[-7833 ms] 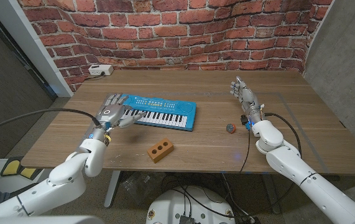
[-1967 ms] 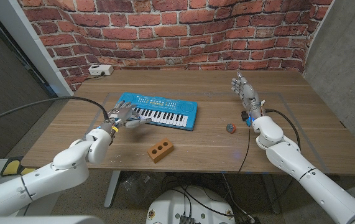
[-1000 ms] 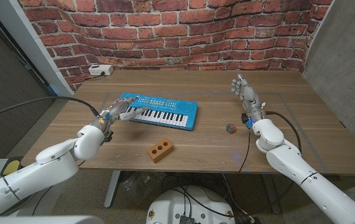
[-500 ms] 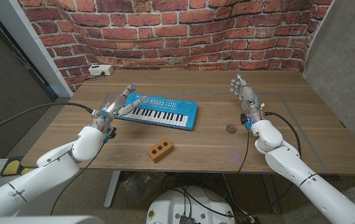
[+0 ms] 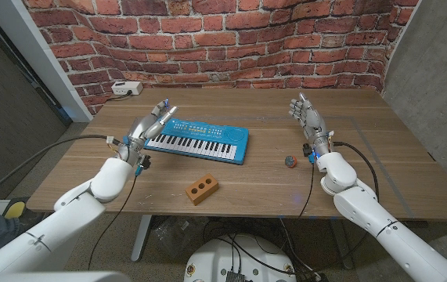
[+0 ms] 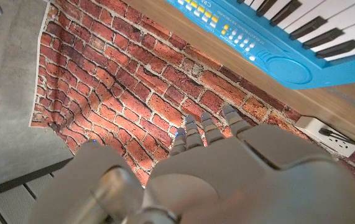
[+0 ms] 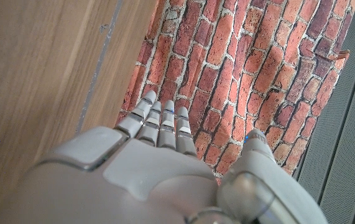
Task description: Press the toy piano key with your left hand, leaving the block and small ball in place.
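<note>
The blue toy piano (image 5: 196,140) lies on the wooden table (image 5: 246,106), black and white keys toward me; its left end with the speaker shows as piano (image 6: 270,37). My left hand (image 5: 149,125) stands just off the piano's left end, lifted, fingers spread and pointing level, away from me, holding nothing; its back is left hand (image 6: 165,180). The orange block (image 5: 203,189) with holes lies in front of the piano. The small ball (image 5: 289,161) sits to the piano's right. My right hand (image 5: 308,117) is held level beyond the ball, fingers straight, empty, also right hand (image 7: 140,168).
A white power strip (image 5: 127,88) lies at the table's back left corner, also power strip (image 6: 329,134). A brick wall (image 5: 231,39) runs behind the table. Cables hang from both wrists near the table's side edges.
My left hand has risen and turned, its fingers now raised and spread. The right hand, block and ball have stayed put.
</note>
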